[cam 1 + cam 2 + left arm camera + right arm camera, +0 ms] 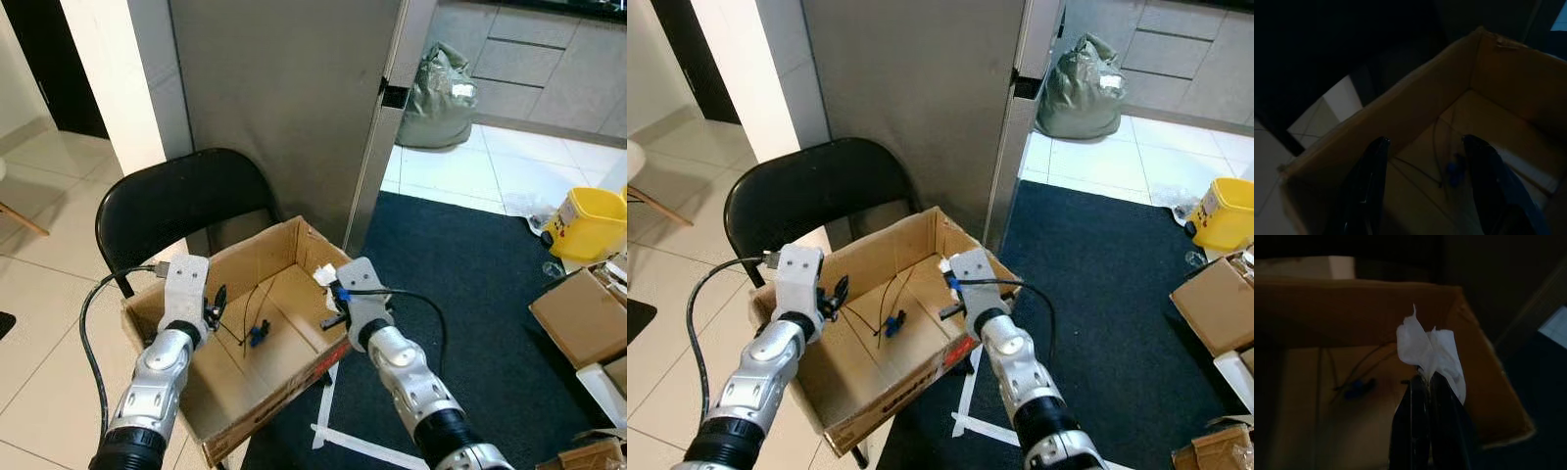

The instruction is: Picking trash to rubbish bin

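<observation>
The right hand (1422, 382) holds a crumpled piece of white tissue (1431, 352) pinched between its closed fingers, the paper standing out beyond the fingertips. This hand is over the right rim of the open cardboard box (235, 262), which sits on the seat of a black folding chair (167, 201). From the hand, the inside of the box lies ahead and below, toward the left hand (1422, 181). So I judge the release needs only a short reach inward, so that the tissue falls inside the wall and not onto the dark carpet (470, 264).

The left hand hovers over the opposite side of the box, its fingers spread wide and empty.

On the box floor lies a thin dark wire with a small blue part (259, 334); what it is I cannot tell. Both wrist views are very dark.
</observation>
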Motion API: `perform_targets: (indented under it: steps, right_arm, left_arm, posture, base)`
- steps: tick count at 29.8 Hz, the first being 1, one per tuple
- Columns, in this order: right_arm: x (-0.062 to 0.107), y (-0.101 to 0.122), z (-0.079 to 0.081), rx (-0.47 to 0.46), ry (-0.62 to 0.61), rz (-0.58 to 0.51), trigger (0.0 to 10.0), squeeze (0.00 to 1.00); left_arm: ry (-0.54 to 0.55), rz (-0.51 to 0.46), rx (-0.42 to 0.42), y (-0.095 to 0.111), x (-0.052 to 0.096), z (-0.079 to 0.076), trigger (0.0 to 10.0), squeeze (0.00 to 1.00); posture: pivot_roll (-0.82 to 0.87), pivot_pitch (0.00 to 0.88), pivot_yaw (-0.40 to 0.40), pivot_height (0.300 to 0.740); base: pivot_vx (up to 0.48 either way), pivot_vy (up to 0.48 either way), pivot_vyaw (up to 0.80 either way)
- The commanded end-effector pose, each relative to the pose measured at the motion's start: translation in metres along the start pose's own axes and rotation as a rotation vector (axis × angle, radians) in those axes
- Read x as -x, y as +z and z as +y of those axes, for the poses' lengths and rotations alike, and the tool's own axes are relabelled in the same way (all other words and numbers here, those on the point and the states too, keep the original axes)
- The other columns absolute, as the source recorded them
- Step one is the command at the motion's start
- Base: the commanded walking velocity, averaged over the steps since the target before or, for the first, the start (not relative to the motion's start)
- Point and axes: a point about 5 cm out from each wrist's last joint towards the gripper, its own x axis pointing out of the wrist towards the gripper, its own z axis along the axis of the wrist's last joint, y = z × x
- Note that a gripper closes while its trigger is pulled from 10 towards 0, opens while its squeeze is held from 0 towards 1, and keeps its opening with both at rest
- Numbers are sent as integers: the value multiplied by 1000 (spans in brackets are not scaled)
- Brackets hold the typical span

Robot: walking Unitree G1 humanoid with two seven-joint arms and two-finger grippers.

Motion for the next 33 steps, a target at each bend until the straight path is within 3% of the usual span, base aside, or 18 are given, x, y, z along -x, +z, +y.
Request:
perform_targets:
  steps: [1,7,17,23,33]
  right_arm:
    - [-4,3,8,8,52,0,10000,0]
    - [-9,8,16,6,93,-16,10000,0]
    - [-8,5,9,55,54,-10,10000,0]
    - [-7,2,6,38,42,-6,10000,0]
    - [-10,13,21,-17,161,-65,10000,0]
  left_arm:
    - [23,37,-12,-8,2,3,10000,0]
    - [52,29,-18,-6,2,7,10000,0]
    - [69,27,-23,-5,1,8,10000,0]
    - [71,24,-22,-4,1,8,10000,0]
    - [16,89,-49,-13,2,4,10000,0]
  posture:
    - [26,61,-31,740]
    - [27,67,-33,740]
    - [23,74,-28,740]
    - [24,79,-26,740]
    - [27,78,-26,740]
  base:
    - [0,0,0]
    - [0,0,0]
    - [0,0,0]
    - [0,0,0]
    - [0,0,0]
